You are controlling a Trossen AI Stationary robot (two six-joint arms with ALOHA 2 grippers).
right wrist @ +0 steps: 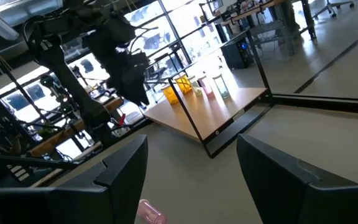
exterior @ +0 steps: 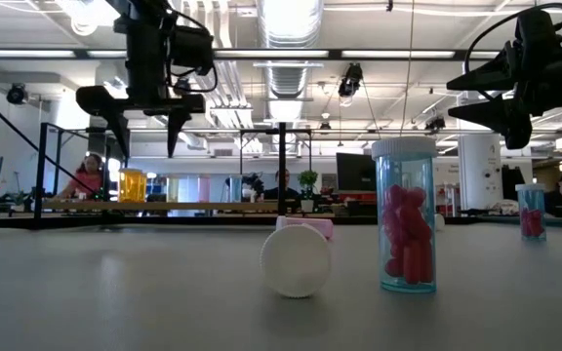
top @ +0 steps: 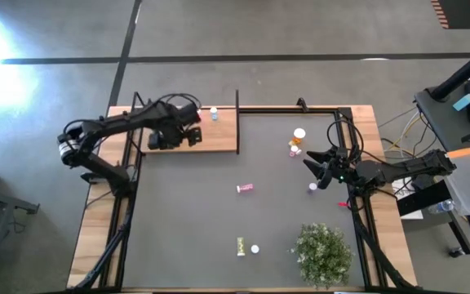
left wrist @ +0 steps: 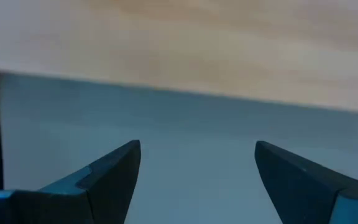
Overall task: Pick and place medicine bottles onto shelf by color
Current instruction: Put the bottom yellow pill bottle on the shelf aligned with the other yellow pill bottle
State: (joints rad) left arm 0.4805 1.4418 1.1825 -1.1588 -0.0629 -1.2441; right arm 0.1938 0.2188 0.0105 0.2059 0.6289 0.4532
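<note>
Medicine bottles [top: 245, 189] are lying mid-surface [top: 186, 229], nearest the right gripper [top: 315, 171], fingers released and empty; the left gripper [top: 172, 139], likewise released, is hovering over the shelf [top: 219, 135].

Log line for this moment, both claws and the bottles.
left claw: open, empty, over shelf | right claw: open, empty, above mat | pink bottle: lying on mat

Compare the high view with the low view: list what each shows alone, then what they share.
Only the high view shows the green plant, the yellow-green bottle lying near the table's front edge, and the orange bottles at the back.

Only the low view shows the room behind the table, with people seated there, and the pink pills inside the blue bottle.

Both show the shelf, the open left gripper above it and the open right gripper, both empty.
</note>
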